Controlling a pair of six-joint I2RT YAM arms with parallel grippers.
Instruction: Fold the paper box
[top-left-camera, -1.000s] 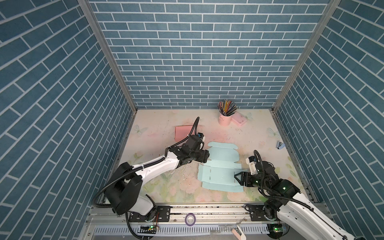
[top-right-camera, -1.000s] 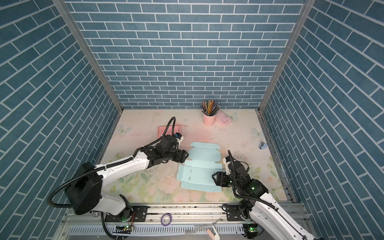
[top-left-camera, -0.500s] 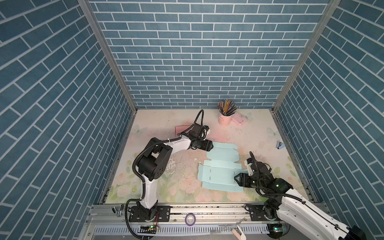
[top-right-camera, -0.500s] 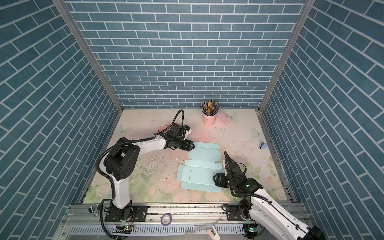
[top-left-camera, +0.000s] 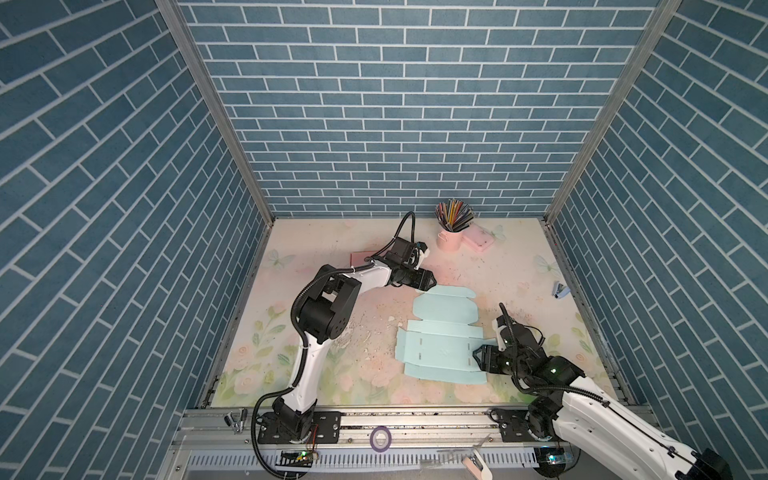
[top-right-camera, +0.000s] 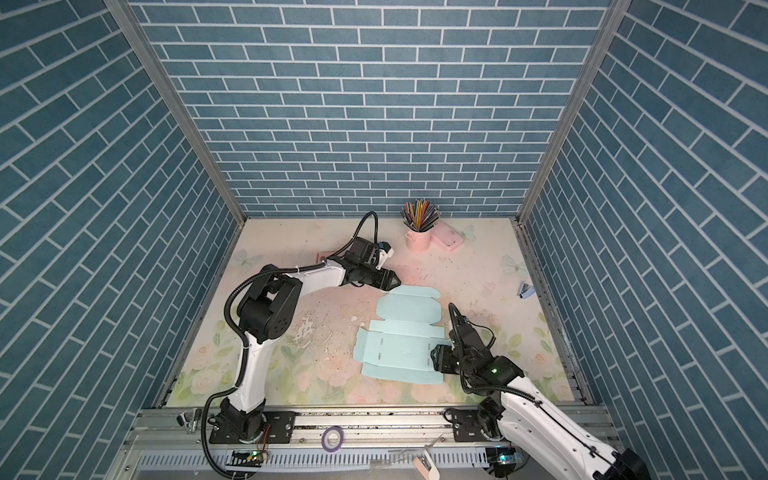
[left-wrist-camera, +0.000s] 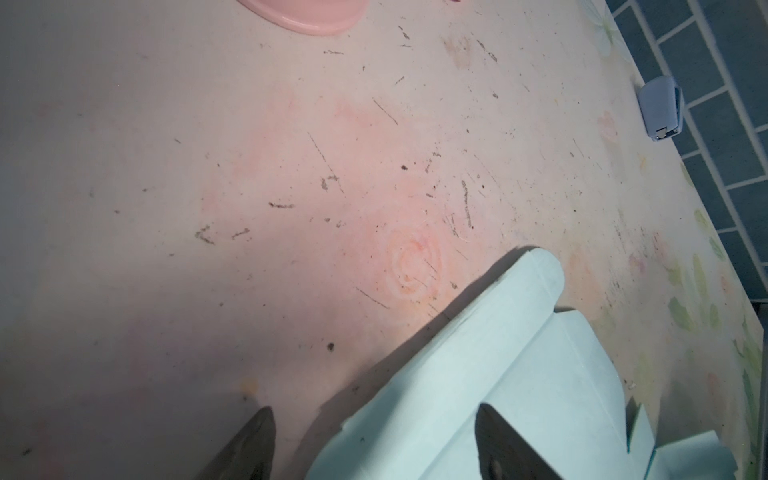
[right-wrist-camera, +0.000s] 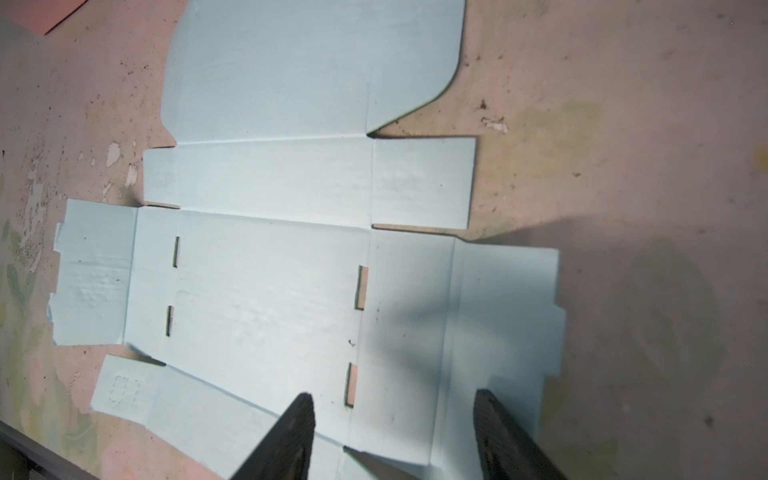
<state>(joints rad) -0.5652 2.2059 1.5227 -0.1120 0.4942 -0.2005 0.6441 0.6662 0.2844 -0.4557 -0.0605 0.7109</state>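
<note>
Legible text: none in any view.
Paper box (right-wrist-camera: 266, 291): a faint pressed mark (right-wrist-camera: 124, 388) sits on one corner flap in the right wrist view, too faint to read.
</note>
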